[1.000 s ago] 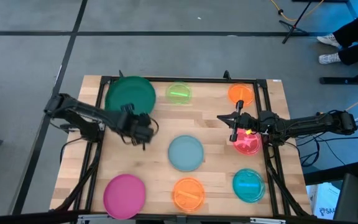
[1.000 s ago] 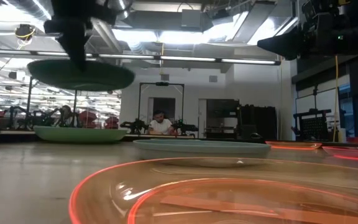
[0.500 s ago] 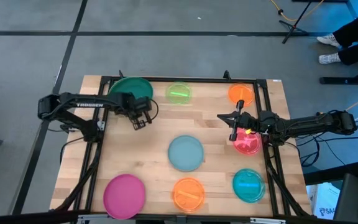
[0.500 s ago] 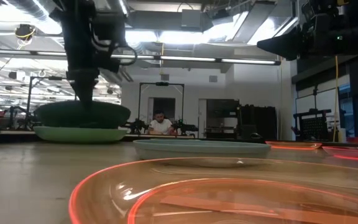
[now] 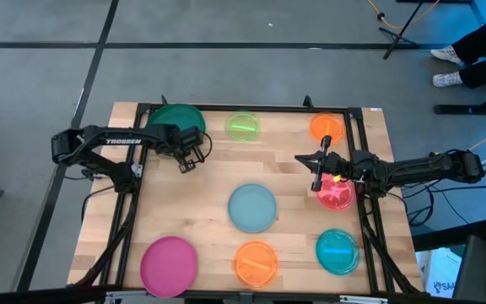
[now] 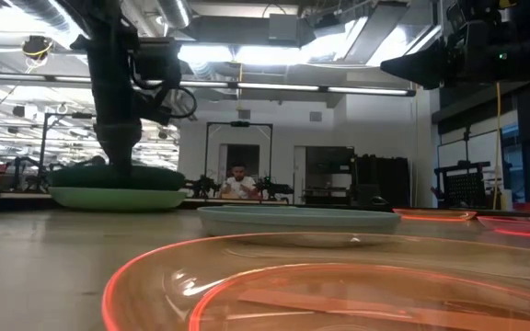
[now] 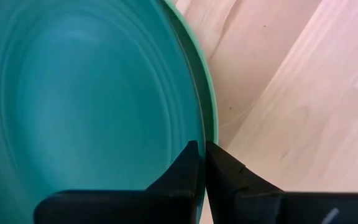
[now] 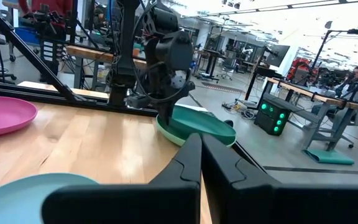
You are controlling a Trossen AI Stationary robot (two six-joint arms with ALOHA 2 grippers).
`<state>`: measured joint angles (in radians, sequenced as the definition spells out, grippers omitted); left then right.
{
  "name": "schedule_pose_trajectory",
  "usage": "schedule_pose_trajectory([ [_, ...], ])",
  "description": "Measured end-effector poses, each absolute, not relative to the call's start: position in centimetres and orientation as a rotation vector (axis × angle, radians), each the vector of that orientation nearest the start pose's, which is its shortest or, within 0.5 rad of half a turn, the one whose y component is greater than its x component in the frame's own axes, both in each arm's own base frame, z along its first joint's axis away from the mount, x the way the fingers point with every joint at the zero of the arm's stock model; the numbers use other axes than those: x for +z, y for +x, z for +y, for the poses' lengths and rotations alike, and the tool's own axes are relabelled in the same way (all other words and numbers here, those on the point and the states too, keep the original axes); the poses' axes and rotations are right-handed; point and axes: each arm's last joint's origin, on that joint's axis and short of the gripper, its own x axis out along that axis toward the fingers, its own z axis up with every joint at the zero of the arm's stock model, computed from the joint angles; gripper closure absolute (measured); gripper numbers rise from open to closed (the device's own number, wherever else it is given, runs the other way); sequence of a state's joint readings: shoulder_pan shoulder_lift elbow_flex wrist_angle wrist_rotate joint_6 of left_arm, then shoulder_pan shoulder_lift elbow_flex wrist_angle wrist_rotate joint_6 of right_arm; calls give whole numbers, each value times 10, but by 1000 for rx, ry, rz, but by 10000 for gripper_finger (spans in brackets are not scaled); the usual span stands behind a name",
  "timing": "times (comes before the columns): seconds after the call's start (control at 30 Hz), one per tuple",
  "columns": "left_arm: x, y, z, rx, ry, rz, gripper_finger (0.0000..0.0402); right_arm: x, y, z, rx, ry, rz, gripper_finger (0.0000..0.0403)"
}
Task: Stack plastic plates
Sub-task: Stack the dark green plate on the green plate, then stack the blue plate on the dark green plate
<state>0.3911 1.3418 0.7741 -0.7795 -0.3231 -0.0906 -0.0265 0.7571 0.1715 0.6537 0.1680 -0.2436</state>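
1. The counter (image 5: 209, 190) is a pale wood top with a dark frame along its sides. Plates lie scattered mostly singly over it, with bare wood between them for an arm to travel.

2. The dark green plate (image 5: 174, 118) sits nested on the light green plate (image 6: 118, 198) in the far left corner, right under the left hand (image 5: 190, 158). The pair lies hard by the frame, so the open approach looks to be from the counter's middle.

3. The left hand stands over the near rim of that pair. In its wrist view the two fingers (image 7: 188, 168) lie nearly together with the dark green rim at their tips; I cannot tell whether they pinch it or have let go.

4. The right hand (image 5: 317, 162) hovers above the counter's right side, fingers together on nothing. The red plate (image 5: 337, 196) lies just beside and below it, and an orange plate (image 5: 326, 127) beyond.

5. The grey-blue plate (image 5: 252, 207) lies mid-counter between the hands, well apart from both. The magenta plate (image 5: 169, 262), a second orange one (image 5: 256, 262) and the teal plate (image 5: 337, 251) line the near edge. The lime plate (image 5: 243, 127) sits just past the left hand.

6. These look thin, light, stiff and slick. I'd judge the rim the only hold, with a firm pinch, since a shallow plate may tip or slide.
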Motion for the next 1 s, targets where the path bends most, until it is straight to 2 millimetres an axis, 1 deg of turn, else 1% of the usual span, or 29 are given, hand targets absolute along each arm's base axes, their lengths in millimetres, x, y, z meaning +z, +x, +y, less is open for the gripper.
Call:
schedule_pose_trajectory([
  [0.17, 185, 200, 93, 668, -123, 1335, 377, 206, 161, -9, -202, -238, -44, 398],
  [0.43, 185, 200, 92, 664, -137, 1334, 307, 206, 161, -9, -202, -239, -44, 398],
  [0.5, 188, 200, 91, 626, -162, 1349, 294, 206, 161, -9, -202, -238, -44, 398],
  [0.6, 200, 203, 87, 583, -170, 1372, 284, 206, 161, -9, -202, -238, -46, 398],
  [0.7, 218, 209, 77, 522, -163, 1330, 282, 206, 161, -9, -202, -238, -47, 398],
  [0.83, 239, 219, 56, 364, -178, 1240, 284, 206, 161, -9, -200, -238, -46, 398],
  [0.9, 244, 224, 43, 314, -181, 1210, 284, 206, 161, -9, -200, -238, -46, 398],
  [1.0, 247, 229, 24, 258, -163, 1182, 284, 206, 161, -9, -200, -238, -46, 398],
])
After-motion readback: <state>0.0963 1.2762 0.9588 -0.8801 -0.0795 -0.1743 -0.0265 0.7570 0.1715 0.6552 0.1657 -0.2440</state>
